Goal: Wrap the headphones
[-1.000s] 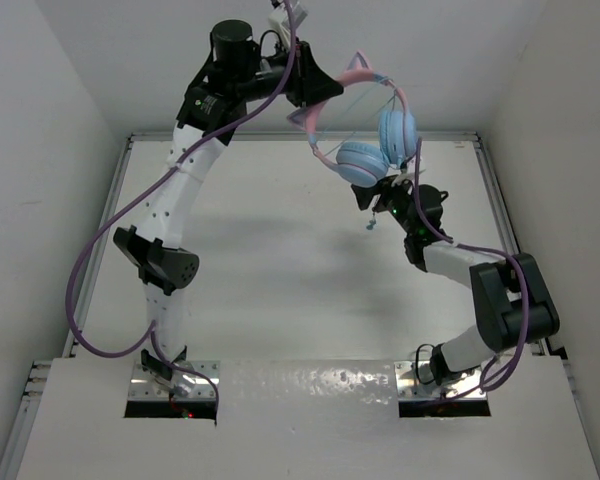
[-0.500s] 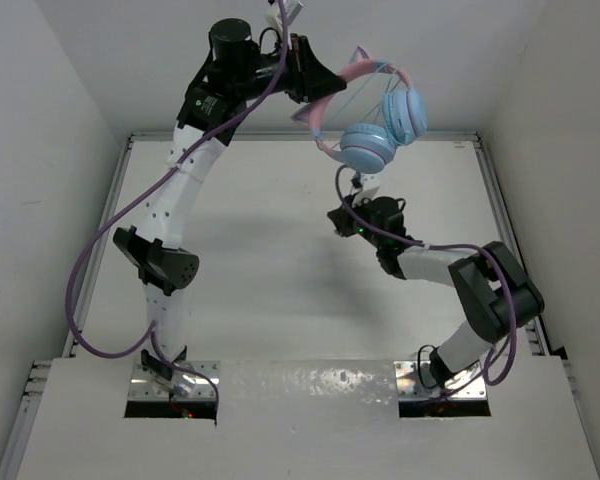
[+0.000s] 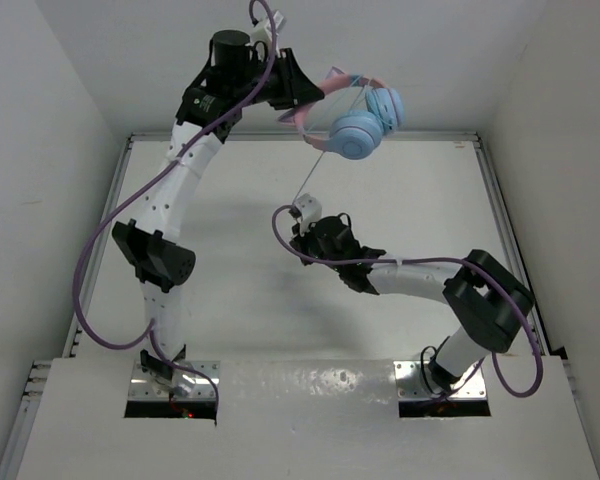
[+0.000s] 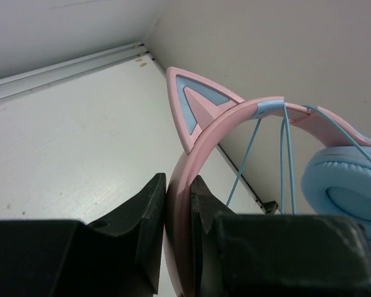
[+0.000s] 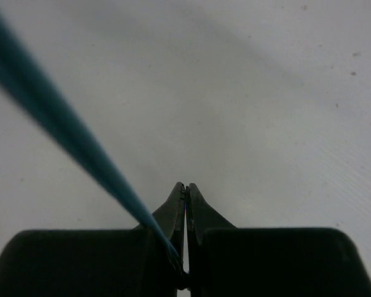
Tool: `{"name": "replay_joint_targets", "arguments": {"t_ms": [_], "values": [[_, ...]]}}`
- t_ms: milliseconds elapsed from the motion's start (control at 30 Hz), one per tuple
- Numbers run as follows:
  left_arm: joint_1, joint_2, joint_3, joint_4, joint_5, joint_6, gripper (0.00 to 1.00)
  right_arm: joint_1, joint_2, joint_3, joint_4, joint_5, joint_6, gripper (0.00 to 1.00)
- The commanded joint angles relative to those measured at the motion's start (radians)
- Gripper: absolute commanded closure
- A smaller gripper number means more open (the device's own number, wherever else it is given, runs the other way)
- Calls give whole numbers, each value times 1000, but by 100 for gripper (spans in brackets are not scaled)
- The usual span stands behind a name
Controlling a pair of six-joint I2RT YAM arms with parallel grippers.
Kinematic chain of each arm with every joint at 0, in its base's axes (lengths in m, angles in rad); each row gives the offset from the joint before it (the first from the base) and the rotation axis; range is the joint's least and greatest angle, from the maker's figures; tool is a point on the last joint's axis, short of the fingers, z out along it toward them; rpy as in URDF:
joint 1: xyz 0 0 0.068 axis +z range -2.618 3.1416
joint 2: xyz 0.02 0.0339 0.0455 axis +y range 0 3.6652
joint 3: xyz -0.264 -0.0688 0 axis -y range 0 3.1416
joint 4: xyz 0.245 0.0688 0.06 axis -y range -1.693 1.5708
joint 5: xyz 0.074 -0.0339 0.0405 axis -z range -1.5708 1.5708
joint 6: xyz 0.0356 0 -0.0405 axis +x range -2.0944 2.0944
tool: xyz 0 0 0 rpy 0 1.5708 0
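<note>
Right gripper (image 5: pixel 185 189) slid left, pinching cable (image 5: pixel 62 117) (left gripper (image 4: pixel 178 185) grips headphones (image 4: pixel 201 111))

Smooth pink plastic with a faint satin sheen on the headband (image 4: pixel 180 238) of the headphones (image 3: pixel 355 135), pinched between matt black moulded-plastic fingers (image 4: pixel 149 210) of the left gripper (image 4: pixel 178 182). Beyond those fingertips, ear cushion (image 4: pixel 340 185) of soft, slightly glossy light-blue leatherette. Thin teal cable (image 5: pixel 55 120), smooth and rubbery, between the matt black fingers (image 5: pixel 201 213) of the right gripper (image 5: pixel 185 185). Beneath them, white matt table (image 5: pixel 278 93), finely grained and speckled.

My left arm (image 3: pixel 180 185) and right arm (image 3: pixel 410 272) are white links with black joints (image 3: pixel 160 262), black wedge-shaped fingers (image 4: pixel 149 210) and thick purple cables (image 3: pixel 78 300) alongside.
</note>
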Motion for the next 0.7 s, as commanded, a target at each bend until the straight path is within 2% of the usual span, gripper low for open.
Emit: {"name": "replay_joint_targets", "arguments": {"t_ms": [0, 133, 167, 267, 300, 333, 500, 667], "values": [[8, -23, -15, 104, -93, -67, 100, 59, 45, 112, -200, -18, -95, 100], [4, -26, -48, 98, -85, 10, 100, 57, 57, 194, -252, -43, -101, 100], [4, -29, -55, 89, -111, 72, 100, 57, 45, 208, -271, -67, -112, 100], [-1, -34, -102, 59, -172, 197, 100, 59, 17, 288, -385, -216, -157, 100], [-2, -35, -119, 56, -180, 221, 100, 59, 6, 355, -469, -263, -166, 100], [-2, -39, -159, 56, -189, 244, 100, 60, 5, 394, -522, -355, -178, 100], [-7, -43, -271, 64, -243, 355, 100, 89, 0, 556, -727, -463, -200, 100], [-12, -40, -360, 78, -315, 450, 100, 88, -47, 587, -748, -544, -140, 100]]}}
